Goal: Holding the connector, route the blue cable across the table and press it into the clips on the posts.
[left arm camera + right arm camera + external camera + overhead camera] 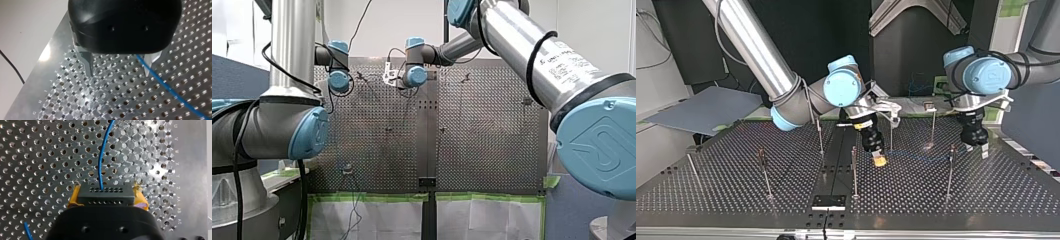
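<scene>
My right gripper (pixel 107 200) is shut on the black connector (pixel 106 191), with its yellow pads (pixel 74 197) on both sides. The blue cable (pixel 101 162) leaves the connector and runs ahead over the perforated plate. In the top view this right gripper (pixel 879 159) hangs low near the table's middle, and the cable (pixel 916 156) stretches from it toward a post (pixel 950 170) at the right. My left gripper (pixel 977 149) stands just beyond that post. In the left wrist view my left gripper (pixel 120 72) is open, with the cable (pixel 170 90) passing loose beside one finger (pixel 149 65).
Several thin posts stand on the perforated table (pixel 711 195), among them one post (pixel 854 170) beside the right gripper and another (pixel 764 172) further left. A black plate (pixel 828 201) sits at the near edge. Green tape and white sheets (pixel 372 215) line the table's edge in the front view.
</scene>
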`<action>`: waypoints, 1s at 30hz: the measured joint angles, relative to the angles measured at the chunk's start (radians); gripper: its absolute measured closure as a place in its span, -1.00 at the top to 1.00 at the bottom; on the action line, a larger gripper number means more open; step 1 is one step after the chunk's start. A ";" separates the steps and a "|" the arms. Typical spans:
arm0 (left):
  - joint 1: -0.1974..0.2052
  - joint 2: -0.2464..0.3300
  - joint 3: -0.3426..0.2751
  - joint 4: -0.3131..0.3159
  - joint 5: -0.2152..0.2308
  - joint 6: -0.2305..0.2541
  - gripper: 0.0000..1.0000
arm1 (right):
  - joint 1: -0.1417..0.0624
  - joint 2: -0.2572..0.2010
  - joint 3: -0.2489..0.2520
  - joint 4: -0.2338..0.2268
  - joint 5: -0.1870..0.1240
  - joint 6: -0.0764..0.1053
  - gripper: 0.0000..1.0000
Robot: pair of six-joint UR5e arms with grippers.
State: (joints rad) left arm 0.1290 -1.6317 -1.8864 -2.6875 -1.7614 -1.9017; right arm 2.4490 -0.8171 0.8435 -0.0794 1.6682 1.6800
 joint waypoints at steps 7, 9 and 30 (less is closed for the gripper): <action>-0.007 0.060 -0.047 -0.060 0.014 -0.017 1.00 | -0.001 0.000 0.000 0.000 -0.001 0.000 -1.00; -0.009 0.079 -0.059 -0.080 0.029 -0.018 1.00 | -0.001 0.000 0.000 0.000 -0.001 0.000 -1.00; -0.059 0.251 -0.091 -0.224 0.191 0.069 1.00 | -0.003 0.000 0.000 0.001 -0.002 0.000 -1.00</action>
State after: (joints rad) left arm 0.0697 -1.3808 -1.9770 -2.9111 -1.5708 -1.8328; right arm 2.4458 -0.8168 0.8440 -0.0785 1.6660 1.6800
